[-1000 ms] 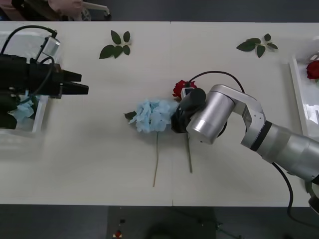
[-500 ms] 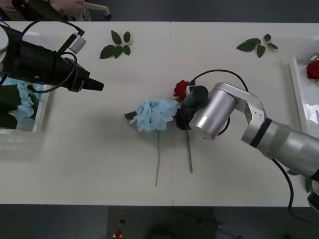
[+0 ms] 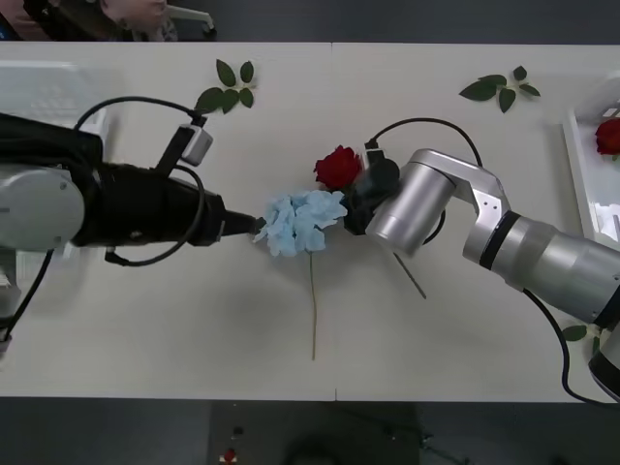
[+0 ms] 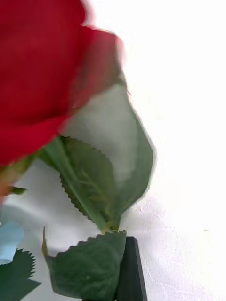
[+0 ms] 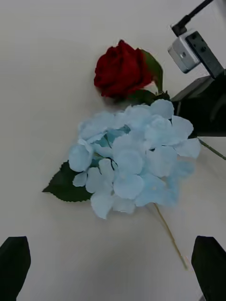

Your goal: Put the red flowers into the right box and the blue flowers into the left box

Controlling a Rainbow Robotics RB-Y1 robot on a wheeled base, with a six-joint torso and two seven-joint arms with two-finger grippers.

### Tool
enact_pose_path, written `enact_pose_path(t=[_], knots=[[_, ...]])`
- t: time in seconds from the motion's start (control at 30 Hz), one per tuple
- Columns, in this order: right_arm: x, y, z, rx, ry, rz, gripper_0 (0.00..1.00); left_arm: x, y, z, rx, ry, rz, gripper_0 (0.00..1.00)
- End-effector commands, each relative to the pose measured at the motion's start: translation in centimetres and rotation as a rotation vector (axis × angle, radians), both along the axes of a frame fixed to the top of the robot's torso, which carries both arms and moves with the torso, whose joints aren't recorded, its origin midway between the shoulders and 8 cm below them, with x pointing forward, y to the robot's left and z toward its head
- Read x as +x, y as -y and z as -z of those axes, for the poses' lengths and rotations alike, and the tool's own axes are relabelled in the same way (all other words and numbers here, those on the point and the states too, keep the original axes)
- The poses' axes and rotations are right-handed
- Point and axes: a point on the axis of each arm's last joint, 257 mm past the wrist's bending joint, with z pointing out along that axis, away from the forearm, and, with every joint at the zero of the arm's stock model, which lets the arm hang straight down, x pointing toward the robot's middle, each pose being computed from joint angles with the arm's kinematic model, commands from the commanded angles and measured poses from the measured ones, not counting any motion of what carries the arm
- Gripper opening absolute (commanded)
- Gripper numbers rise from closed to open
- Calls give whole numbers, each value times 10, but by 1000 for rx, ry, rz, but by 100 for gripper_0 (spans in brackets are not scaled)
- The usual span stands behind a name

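At the centre of the front view, the right pincer [image 3: 356, 199] is clenched on the stem of a red flower [image 3: 337, 167], whose bloom sits just above and right of the blue flower [image 3: 300, 221] while its thin stem slants down to the lower right past the arm. In the right wrist view the rose's bloom [image 4: 42, 75] looms large at upper left, with serrated green leaves below it against one black finger [image 4: 131, 273]. The left pincer [image 3: 254, 225] reaches in from the left of the frame, its tips just beside the blue cluster's left edge, its two black fingers [image 5: 14, 265] spread wide apart and released, at the lower corners of the left wrist view. The blue flower lies flat on the white tabletop [image 3: 145, 320], stem pointing down the frame. A second red flower [image 3: 608, 136] rests in the right box [image 3: 579, 184] at the right edge; the left box [image 3: 48, 82] sits at upper left.
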Motion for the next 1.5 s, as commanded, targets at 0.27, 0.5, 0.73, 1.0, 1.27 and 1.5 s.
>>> enact_pose_path(t=[0.27, 0.5, 0.73, 1.0, 1.27, 1.5], knots=[[34, 74, -35, -11, 40, 113, 0, -20, 33, 19, -98, -157, -330, 100], [57, 174, -159, -8, 29, 243, 0, 8, 45, 40, -82, -229, -461, 100], [36, 324, -242, -210, 17, 260, 0, 38, 60, 70, -55, -266, -529, 100], [25, 475, -261, -418, 66, 348, 0, 43, 96, 96, -84, -283, -464, 100], [19, 574, -237, -538, 196, 406, 0, 44, 130, 109, 37, -223, -392, 100], [3, 593, -208, -593, 155, 415, 0, 53, 131, 113, 107, -167, -385, 78]])
